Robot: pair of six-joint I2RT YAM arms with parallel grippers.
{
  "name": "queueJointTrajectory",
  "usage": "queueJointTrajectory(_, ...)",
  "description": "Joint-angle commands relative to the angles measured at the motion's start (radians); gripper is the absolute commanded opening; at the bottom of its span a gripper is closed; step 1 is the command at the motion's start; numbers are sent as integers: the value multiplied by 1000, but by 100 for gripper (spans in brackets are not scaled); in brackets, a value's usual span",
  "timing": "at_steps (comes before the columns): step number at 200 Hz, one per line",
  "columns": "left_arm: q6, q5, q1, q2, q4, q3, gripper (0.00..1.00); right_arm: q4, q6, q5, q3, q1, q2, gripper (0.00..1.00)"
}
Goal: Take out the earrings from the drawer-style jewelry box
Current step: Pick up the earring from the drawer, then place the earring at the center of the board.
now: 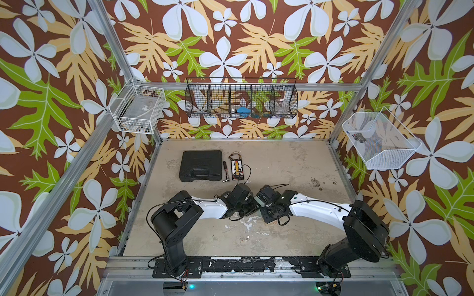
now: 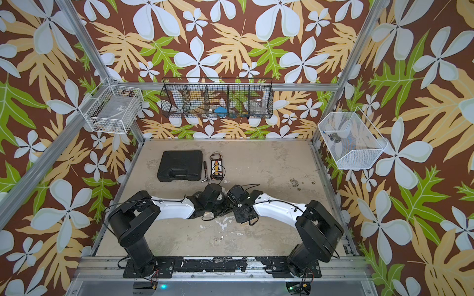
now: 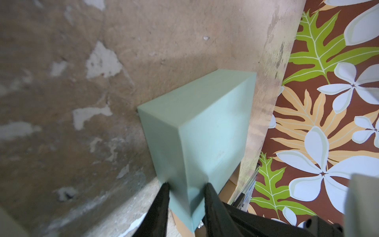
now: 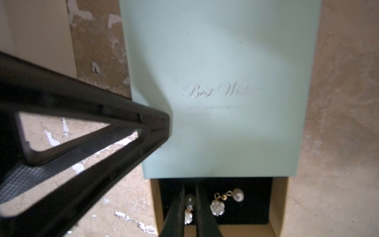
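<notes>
The jewelry box (image 4: pixel 225 61) is a mint-green sleeve with silver script on top. Its brown drawer (image 4: pixel 281 205), lined in black, stands pulled out. Inside the drawer my right gripper (image 4: pixel 189 190) is shut on one pearl-and-flower earring (image 4: pixel 189 202). A second earring (image 4: pixel 217 207) lies loose on the lining beside it. My left gripper (image 3: pixel 187 187) is shut on a corner of the box sleeve (image 3: pixel 205 123). One left finger (image 4: pixel 155 127) shows pressed against the sleeve's side. In both top views the left arm (image 1: pixel 210 208) and right arm (image 1: pixel 315 210) meet mid-table and hide the box.
A black tool case (image 1: pixel 201 165), a slim tool (image 1: pixel 225 170) and a wired circuit board (image 1: pixel 237 167) lie at the back left. Two tiny pale beads (image 1: pixel 245 238) rest on the table in front of the arms. Wire baskets (image 1: pixel 241 101) hang on the walls.
</notes>
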Motion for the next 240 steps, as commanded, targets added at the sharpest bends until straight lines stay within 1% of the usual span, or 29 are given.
queueJointTrajectory(1, 8, -10, 0, 5, -36, -6, 31, -25, 7, 13, 13, 5, -11, 13)
queueJointTrajectory(67, 8, -13, 0, 5, -36, -6, 31, -104, 1, 41, 43, 19, -66, 12)
queueJointTrajectory(103, 7, -13, 1, 6, -36, -2, 31, -173, 24, 51, 34, 67, -134, 12)
queueJointTrajectory(128, 7, -12, 1, 7, -36, 1, 31, -208, 63, 42, -22, 113, -200, 13)
queueJointTrajectory(159, 10, -12, 1, 6, -36, 3, 31, -198, 109, 5, -121, 154, -250, 12)
queueJointTrajectory(192, 10, -12, 1, 5, -38, 1, 31, -166, 138, -24, -179, 189, -252, 13)
queueJointTrajectory(240, 10, -12, 0, 3, -37, 1, 31, -115, 130, -48, -206, 191, -204, 13)
